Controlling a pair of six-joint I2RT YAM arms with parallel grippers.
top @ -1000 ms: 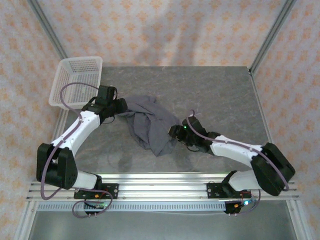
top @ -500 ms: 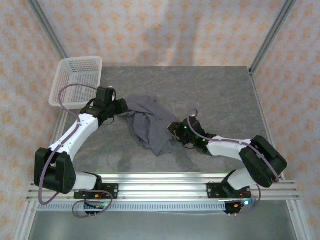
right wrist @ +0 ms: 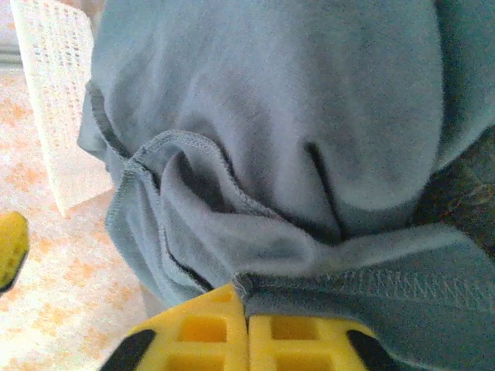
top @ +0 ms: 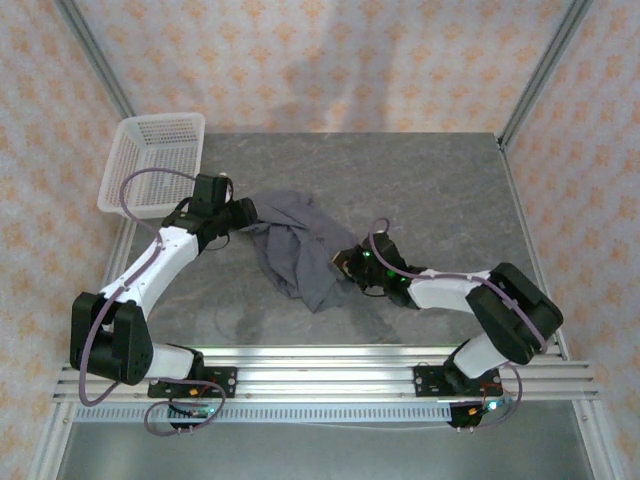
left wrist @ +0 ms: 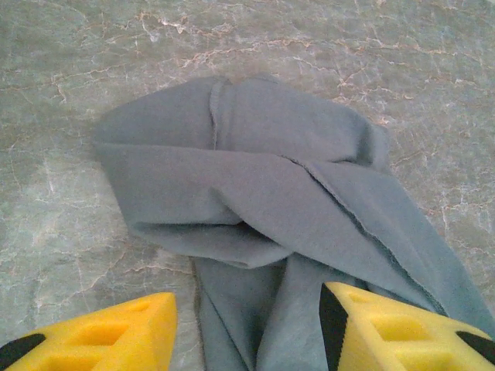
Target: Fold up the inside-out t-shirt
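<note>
I am pinching the t-shirt's (top: 300, 245) stitched hem in my right tool (right wrist: 246, 309), clenched shut at its right side. My left tool (left wrist: 247, 313) is hanging released, straddling its left end. The t-shirt is lying bunched mid-worktop (top: 430, 180), between both tools.

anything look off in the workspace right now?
The t-shirt is a twisted, bunched heap, seams showing, nowhere flat. The right gripper is shut on its hem; the left gripper hangs open over the other end. Nothing looks damaged.
</note>
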